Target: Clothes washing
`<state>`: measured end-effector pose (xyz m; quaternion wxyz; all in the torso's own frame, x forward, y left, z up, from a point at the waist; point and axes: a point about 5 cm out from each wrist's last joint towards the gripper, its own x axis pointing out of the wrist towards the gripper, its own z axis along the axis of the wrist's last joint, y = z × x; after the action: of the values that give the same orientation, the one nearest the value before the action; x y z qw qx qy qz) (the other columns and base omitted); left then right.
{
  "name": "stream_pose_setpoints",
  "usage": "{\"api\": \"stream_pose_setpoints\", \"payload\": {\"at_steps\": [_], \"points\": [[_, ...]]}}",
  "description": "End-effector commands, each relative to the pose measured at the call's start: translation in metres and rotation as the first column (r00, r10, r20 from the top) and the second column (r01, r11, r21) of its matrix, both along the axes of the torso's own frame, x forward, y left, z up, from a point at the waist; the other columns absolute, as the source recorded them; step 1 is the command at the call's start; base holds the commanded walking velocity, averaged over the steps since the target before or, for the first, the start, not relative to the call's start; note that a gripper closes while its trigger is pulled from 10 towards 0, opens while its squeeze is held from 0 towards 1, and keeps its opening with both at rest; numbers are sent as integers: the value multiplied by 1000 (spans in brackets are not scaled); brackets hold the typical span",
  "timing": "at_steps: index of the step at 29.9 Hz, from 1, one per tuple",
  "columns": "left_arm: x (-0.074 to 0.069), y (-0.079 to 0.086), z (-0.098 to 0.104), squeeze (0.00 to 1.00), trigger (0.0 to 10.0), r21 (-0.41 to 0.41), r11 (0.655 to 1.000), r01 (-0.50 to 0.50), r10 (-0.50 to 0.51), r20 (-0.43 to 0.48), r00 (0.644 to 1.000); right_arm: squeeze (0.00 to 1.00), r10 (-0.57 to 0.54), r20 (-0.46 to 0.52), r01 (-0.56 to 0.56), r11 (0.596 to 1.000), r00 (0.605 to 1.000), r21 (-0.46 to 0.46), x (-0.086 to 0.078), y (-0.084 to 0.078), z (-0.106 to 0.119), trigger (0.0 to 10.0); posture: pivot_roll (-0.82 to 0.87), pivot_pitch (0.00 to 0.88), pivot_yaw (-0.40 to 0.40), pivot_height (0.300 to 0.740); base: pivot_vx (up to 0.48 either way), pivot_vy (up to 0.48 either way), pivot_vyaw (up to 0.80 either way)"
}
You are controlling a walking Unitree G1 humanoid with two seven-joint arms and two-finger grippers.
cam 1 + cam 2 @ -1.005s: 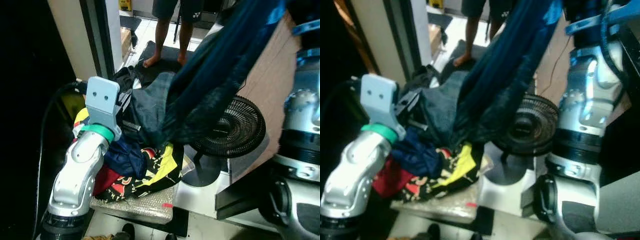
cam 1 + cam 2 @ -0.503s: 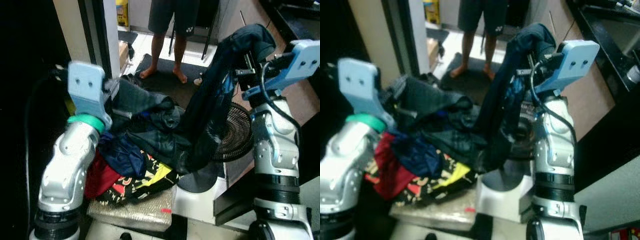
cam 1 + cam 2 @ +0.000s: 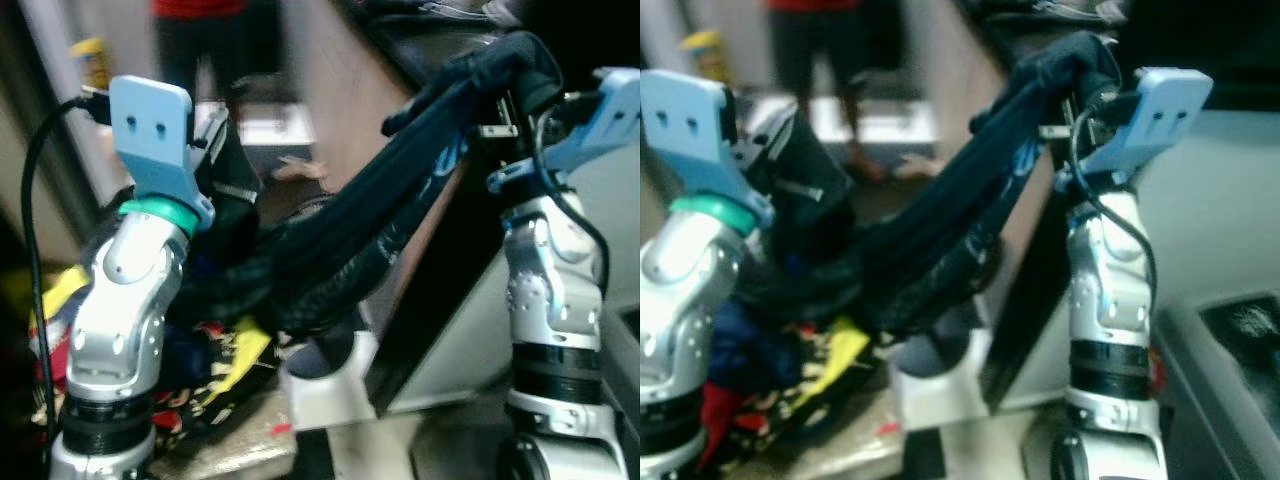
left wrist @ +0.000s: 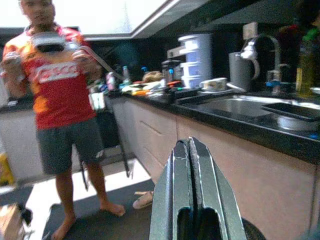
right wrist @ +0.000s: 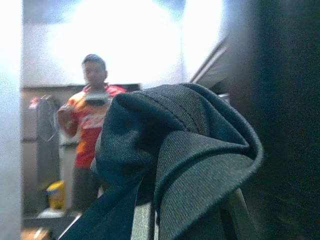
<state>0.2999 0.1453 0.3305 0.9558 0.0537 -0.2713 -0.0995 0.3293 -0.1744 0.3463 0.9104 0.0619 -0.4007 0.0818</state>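
Note:
A long dark blue garment point(image 3: 400, 200) stretches taut from the heap of clothes point(image 3: 225, 365) at lower left up to my right gripper point(image 3: 500, 85), which is raised high on the right and shut on the garment's top end. In the right wrist view the bunched cloth point(image 5: 190, 150) covers the fingers. My left gripper point(image 3: 222, 150) is raised above the heap, beside the garment's lower part. Its fingers point(image 4: 180, 190) are pressed shut on the garment's other end.
A person point(image 4: 60, 100) in a red shirt stands barefoot on the kitchen floor ahead. A dark counter with a sink point(image 4: 240, 105) runs along beige cabinets point(image 3: 440, 300) on the right. A black fan base point(image 3: 325, 385) sits beside the heap.
The view has swung to the right and is blurred. The garment, slack and draped before, is now pulled into a taut line from the heap. My left arm stands higher.

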Motion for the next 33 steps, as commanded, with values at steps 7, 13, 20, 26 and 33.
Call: {"api": "stream_pose_setpoints", "payload": {"at_steps": [7,13,20,26,33], "points": [[1,-2,-3,0,10000,15,1000,14,-14,-30,999,0,16,-20,-15,999,1000,31,-3,6,-6,10000,90,46,12,740,0,0,-779],[2,-2,-4,0,10000,20,1000,18,-17,-37,999,0,25,-20,-24,999,999,39,-4,8,-6,10000,91,49,15,740,0,0,-780],[4,-2,-7,0,10000,25,1000,17,-16,-48,999,0,39,-22,-38,998,999,44,-4,11,-6,10000,94,54,12,740,0,0,-777],[4,-2,-8,0,10000,32,999,13,-12,-53,999,0,48,-20,-47,998,999,49,-4,14,-4,10000,96,55,12,740,0,0,-778],[3,-2,-8,0,10000,32,999,11,-10,-51,999,0,67,-12,-66,996,998,52,-5,19,-2,10000,97,56,10,740,0,0,-776]]}}
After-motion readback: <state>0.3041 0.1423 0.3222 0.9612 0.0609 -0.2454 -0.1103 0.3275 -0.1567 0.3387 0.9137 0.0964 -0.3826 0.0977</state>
